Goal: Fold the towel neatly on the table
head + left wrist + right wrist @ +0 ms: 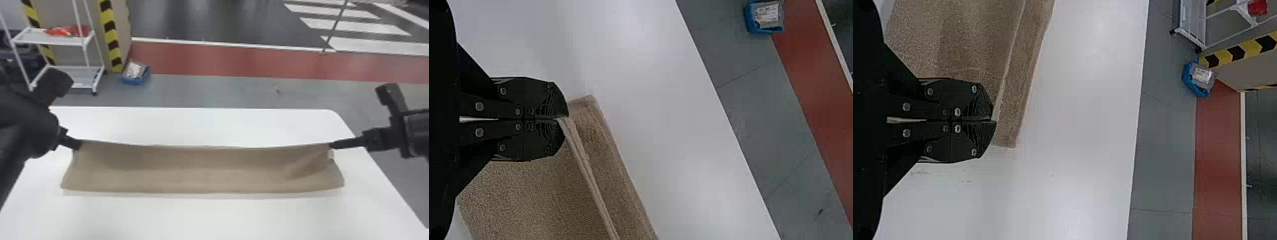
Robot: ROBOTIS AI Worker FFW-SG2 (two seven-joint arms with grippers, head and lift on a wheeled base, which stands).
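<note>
The brown towel [204, 172] stretches across the white table [204, 217], its far edge held raised at both corners and its near edge close to the tabletop. At its left far corner is my left gripper [76, 145]; at the right far corner is my right gripper [333, 145]. In the left wrist view, my left gripper [565, 119] is shut on a corner of the towel [529, 200], with another layer beneath. My right gripper [993, 121], in the right wrist view, is shut on the opposite corner of the towel [963, 40].
Beyond the table's far edge, a blue bin [135, 75] stands on the grey floor. A white shelf cart [52, 40] is at the back left, next to a post with yellow and black stripes [110, 35].
</note>
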